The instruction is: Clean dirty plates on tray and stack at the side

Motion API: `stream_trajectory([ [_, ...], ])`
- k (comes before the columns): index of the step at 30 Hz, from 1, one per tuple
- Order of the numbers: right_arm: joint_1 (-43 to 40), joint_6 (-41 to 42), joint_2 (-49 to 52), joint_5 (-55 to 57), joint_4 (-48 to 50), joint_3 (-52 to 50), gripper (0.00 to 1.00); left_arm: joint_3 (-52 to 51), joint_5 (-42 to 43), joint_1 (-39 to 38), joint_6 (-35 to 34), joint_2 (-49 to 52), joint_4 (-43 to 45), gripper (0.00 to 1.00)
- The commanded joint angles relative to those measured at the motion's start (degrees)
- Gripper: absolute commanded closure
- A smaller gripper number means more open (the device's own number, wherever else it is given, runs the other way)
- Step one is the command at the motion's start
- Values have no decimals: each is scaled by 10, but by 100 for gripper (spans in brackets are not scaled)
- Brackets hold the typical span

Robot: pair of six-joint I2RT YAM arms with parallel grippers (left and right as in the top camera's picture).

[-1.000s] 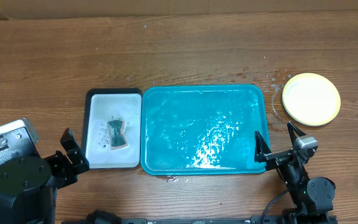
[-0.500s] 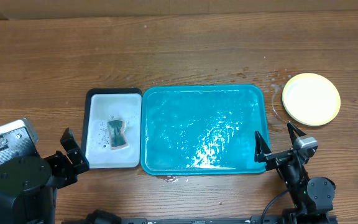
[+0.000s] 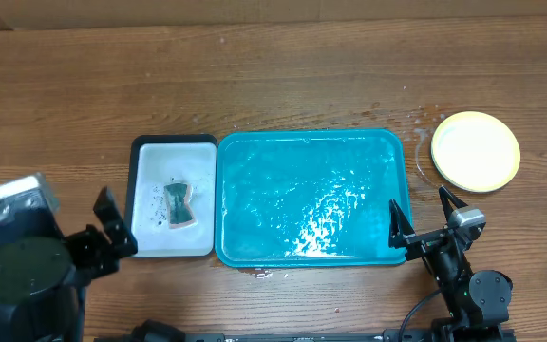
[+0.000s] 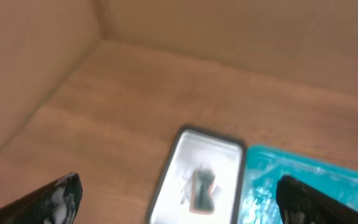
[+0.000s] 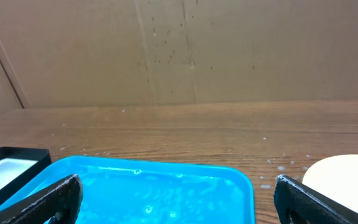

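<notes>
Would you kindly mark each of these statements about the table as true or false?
1. The teal tray holds no plates. True.
2. The sponge lies in the teal tray. False: it lies in the small black-rimmed white tray beside it.
3. A yellow-green-rimmed plate sits on the table past the teal tray's right end. True.
4. The right gripper is shut on a plate. False: its fingers are spread open and hold nothing.
</notes>
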Motion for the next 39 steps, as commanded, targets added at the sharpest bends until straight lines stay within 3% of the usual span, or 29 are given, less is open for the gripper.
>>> stream_trajectory([
  [1,2,-2,-7,-5,3,-6,0,-12,90,5,191,-14,67,0],
  [5,2,-2,-7,-5,3,-6,0,-95,216,23,359,-54,214,0],
  [8,2,-2,-7,-5,3,-6,0,-198,251,33,388,-100,343,0],
  [12,2,-2,-7,-5,3,-6,0,-345,280,41,382,-169,496,0],
  [16,2,-2,-7,-5,3,-6,0,-512,291,52,308,-251,657,0],
  [22,2,-2,-7,-5,3,-6,0,-719,293,88,205,-360,821,0],
  [24,2,-2,-7,-5,3,-6,0,-782,293,96,176,-402,848,0],
  [30,2,-2,-7,-5,3,-6,0,-841,293,117,130,-445,867,0],
  [39,2,-2,-7,-5,3,-6,0,-884,293,132,121,-477,892,0],
])
